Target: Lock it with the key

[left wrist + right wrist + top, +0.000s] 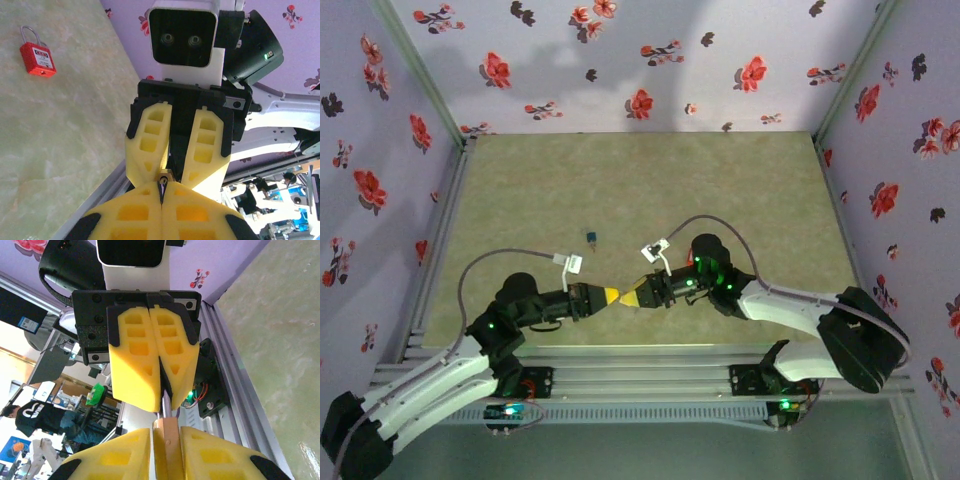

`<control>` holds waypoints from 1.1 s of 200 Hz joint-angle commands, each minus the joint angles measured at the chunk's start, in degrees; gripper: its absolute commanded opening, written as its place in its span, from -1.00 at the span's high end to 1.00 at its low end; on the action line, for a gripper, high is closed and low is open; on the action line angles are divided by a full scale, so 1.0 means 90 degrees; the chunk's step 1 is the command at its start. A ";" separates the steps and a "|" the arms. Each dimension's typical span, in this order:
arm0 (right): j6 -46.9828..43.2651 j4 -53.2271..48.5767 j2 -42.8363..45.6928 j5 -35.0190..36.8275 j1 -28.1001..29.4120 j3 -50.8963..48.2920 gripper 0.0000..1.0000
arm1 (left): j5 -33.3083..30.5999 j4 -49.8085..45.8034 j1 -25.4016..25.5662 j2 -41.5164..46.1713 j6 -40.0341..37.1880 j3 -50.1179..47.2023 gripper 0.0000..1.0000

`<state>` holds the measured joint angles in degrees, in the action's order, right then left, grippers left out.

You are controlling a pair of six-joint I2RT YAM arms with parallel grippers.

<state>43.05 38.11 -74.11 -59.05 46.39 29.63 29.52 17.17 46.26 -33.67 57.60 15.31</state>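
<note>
The left claw is clamped shut on the key. The right claw meets it tip to tip, fingers slightly parted around the brass padlock's body; whether they pinch it I cannot tell. Another padlock lies apart on the table.

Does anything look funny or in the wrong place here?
A little. The key is up in the air, pinched by the left gripper nose to nose with the right gripper, while a red padlock lies alone on the table.

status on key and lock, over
Left end effector shut on key. Right end effector parted around brass padlock's body. Padlock in the air between them, at the key.
</note>
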 commanded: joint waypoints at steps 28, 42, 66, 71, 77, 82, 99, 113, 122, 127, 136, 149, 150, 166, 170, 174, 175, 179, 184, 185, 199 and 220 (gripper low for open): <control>-0.0511 -0.0455 0.0409 0.0327 -0.0009 0.0205 0.30 | -0.0128 -0.0105 -0.0215 0.0230 0.0087 -0.0158 1.00; -0.0568 -0.0531 0.0492 0.0439 -0.0042 0.0178 0.14 | -0.0133 -0.0130 -0.0237 0.0235 0.0085 -0.0166 1.00; -0.0614 -0.0664 0.0562 0.0620 -0.0151 0.0156 -0.05 | -0.0131 -0.0068 -0.0268 0.0234 0.0127 -0.0215 1.00; -0.0604 -0.0660 0.0559 0.0648 -0.0169 0.0155 -0.09 | -0.0127 -0.0046 -0.0281 0.0230 0.0135 -0.0225 1.00; -0.0596 -0.0669 0.0562 0.0681 -0.0201 0.0156 -0.13 | -0.0131 -0.0019 -0.0285 0.0228 0.0150 -0.0240 1.00; -0.0583 -0.0668 0.0560 0.0718 -0.0226 0.0147 -0.16 | -0.0133 0.0003 -0.0293 0.0234 0.0164 -0.0246 1.00; -0.0570 -0.0671 0.0575 0.0845 -0.0300 0.0126 -0.22 | -0.0126 0.0072 -0.0314 0.0230 0.0213 -0.0286 1.00; -0.0545 -0.0688 0.0587 0.0960 -0.0367 0.0107 -0.30 | -0.0125 0.0182 -0.0329 0.0233 0.0267 -0.0328 1.00; -0.0529 -0.0697 0.0606 0.1071 -0.0429 0.0080 -0.35 | -0.0131 0.0247 -0.0343 0.0226 0.0308 -0.0353 1.00; -0.0525 -0.0711 0.0621 0.1129 -0.0468 0.0069 -0.39 | -0.0134 0.0260 -0.0353 0.0226 0.0316 -0.0362 1.00; -0.0502 -0.0737 0.0646 0.1287 -0.0550 0.0036 -0.49 | -0.0144 0.0293 -0.0369 0.0192 0.0345 -0.0377 1.00; -0.0477 -0.0815 0.0739 0.1617 -0.0686 -0.0041 -0.68 | -0.0152 0.0436 -0.0383 0.0150 0.0408 -0.0408 1.00; -0.0477 -0.0820 0.0746 0.1643 -0.0698 -0.0045 -0.70 | -0.0153 0.0441 -0.0383 0.0144 0.0407 -0.0410 1.00; -0.0456 -0.0937 0.0895 0.2092 -0.0878 -0.0160 -0.86 | -0.0172 0.0690 -0.0396 0.0038 0.0468 -0.0460 1.00; -0.0443 -0.0991 0.0945 0.2233 -0.0935 -0.0182 -0.92 | -0.0174 0.0791 -0.0403 -0.0011 0.0491 -0.0479 1.00; -0.0425 -0.1042 0.0993 0.2371 -0.0994 -0.0211 -0.98 | -0.0172 0.0879 -0.0404 -0.0050 0.0504 -0.0504 1.00; -0.0422 -0.1046 0.1005 0.2405 -0.1009 -0.0218 -0.99 | -0.0178 0.0902 -0.0404 -0.0059 0.0509 -0.0507 1.00; -0.0407 -0.1076 0.1055 0.2522 -0.1069 -0.0256 -0.99 | -0.0178 0.0983 -0.0408 -0.0114 0.0522 -0.0517 1.00; -0.0377 -0.1089 0.1113 0.2649 -0.1141 -0.0306 -0.99 | -0.0187 0.1090 -0.0414 -0.0190 0.0523 -0.0524 1.00; -0.0368 -0.1089 0.1124 0.2676 -0.1165 -0.0315 -0.99 | -0.0186 0.1115 -0.0418 -0.0207 0.0523 -0.0527 1.00; -0.0196 -0.1063 0.1252 0.2994 -0.1407 -0.0464 -0.99 | -0.0192 0.1425 -0.0433 -0.0466 0.0539 -0.0524 1.00; 0.0024 -0.0963 0.1394 0.3414 -0.1649 -0.0684 -0.99 | -0.0150 0.1925 -0.0469 -0.0912 0.0568 -0.0518 1.00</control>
<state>40.56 29.08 -63.29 -35.86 33.71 25.74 28.45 25.15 42.81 -38.74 61.76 11.07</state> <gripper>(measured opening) 0.995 0.064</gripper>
